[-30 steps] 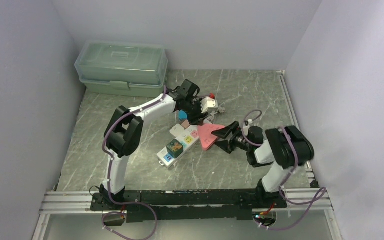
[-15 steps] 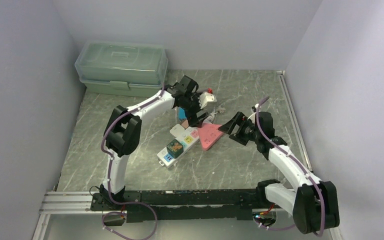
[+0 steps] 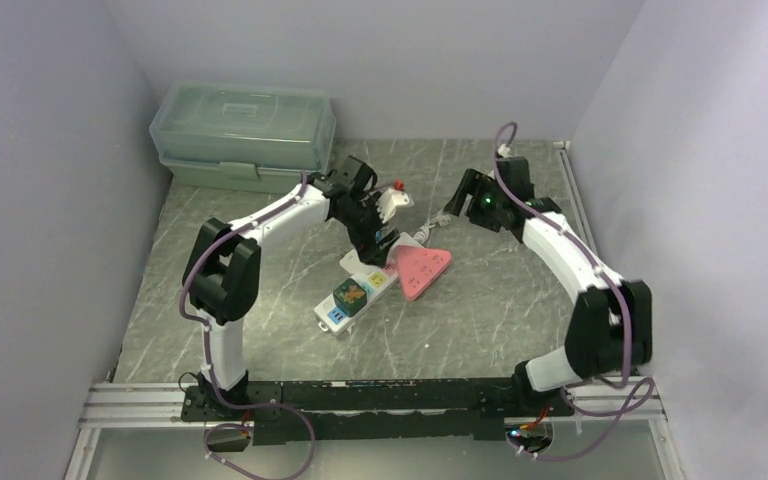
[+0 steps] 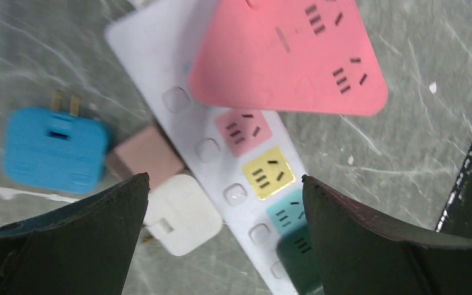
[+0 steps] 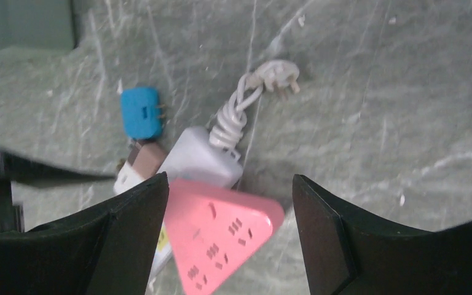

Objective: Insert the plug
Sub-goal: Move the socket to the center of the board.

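Enclosure: plain pale walls (image 3: 380, 60) on three sides, no markings. The tabletop (image 3: 480, 300) is grey-green stone-pattern with white veining and scattered white specks; an aluminium rail (image 3: 140, 405) runs along its near edge. A translucent green lidded box (image 3: 245, 135) sits in the far left corner against the walls.

Centre of tabletop: a white power strip (image 3: 360, 285) lies diagonally, its far end overlapped by a pink triangular socket block (image 3: 418, 268). A dark green plug (image 3: 350, 293) is seated in the strip near its near end. The strip's coiled white cord (image 5: 233, 114) ends in a loose three-pin plug (image 5: 276, 77) lying on bare stone.

Task item: the blue plug (image 4: 55, 150) lies on its side on the tabletop, pins exposed, just beside the strip and not inserted. A white plug (image 4: 181, 215) and a rose-brown block (image 4: 147, 163) rest against the strip's edge; whether either is seated in anything cannot be told from this angle.

Left gripper (image 4: 221, 181): spread wide above the strip, holding nothing. Right gripper (image 5: 228, 178): raised just right of centre, fingers apart, holding nothing.
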